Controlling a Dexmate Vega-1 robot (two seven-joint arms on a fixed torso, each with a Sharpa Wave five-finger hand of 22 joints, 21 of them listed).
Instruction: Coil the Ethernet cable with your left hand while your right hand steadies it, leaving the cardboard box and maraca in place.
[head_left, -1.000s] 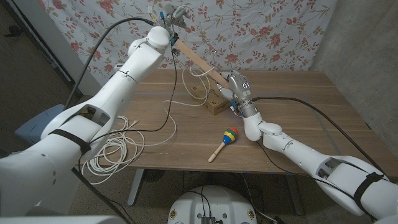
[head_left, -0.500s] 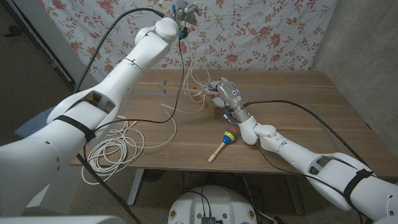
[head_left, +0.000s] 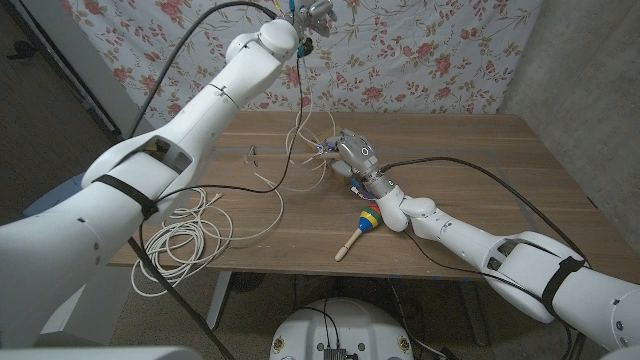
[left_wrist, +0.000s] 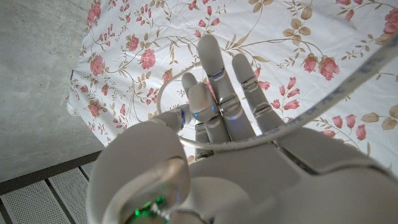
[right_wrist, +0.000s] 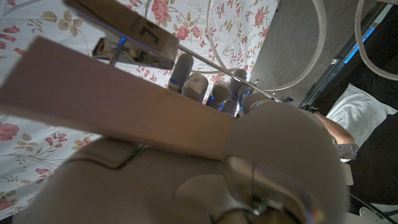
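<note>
The left robot hand (head_left: 318, 10) is way up high against the flowered curtain (head_left: 420, 50), above the bench's (head_left: 480, 160) far edge. The Ethernet cable (head_left: 300, 100) hangs straight down from it to a messy tangle of loops on the wood. In the left wrist view the cable (left_wrist: 298, 118) runs across the palm side of that robot hand (left_wrist: 230, 124), whose fingers (left_wrist: 214, 74) point up, straight and close together; can't tell whether it's actually pinching the cable.

The right robot hand (head_left: 352, 152) sits mid-bench, right in the cable loops, with a flat wooden stick tight against it in the right wrist view. It's gripping the stick. The maraca (head_left: 361, 226) lies just in front of that wrist, apart from the cable. A big coil (head_left: 185, 240) spills over the bench's front left corner.

Compared with a second ago, the left robot hand has gone higher, the right one has slid left, and the box that showed plainly is now mostly hidden.
</note>
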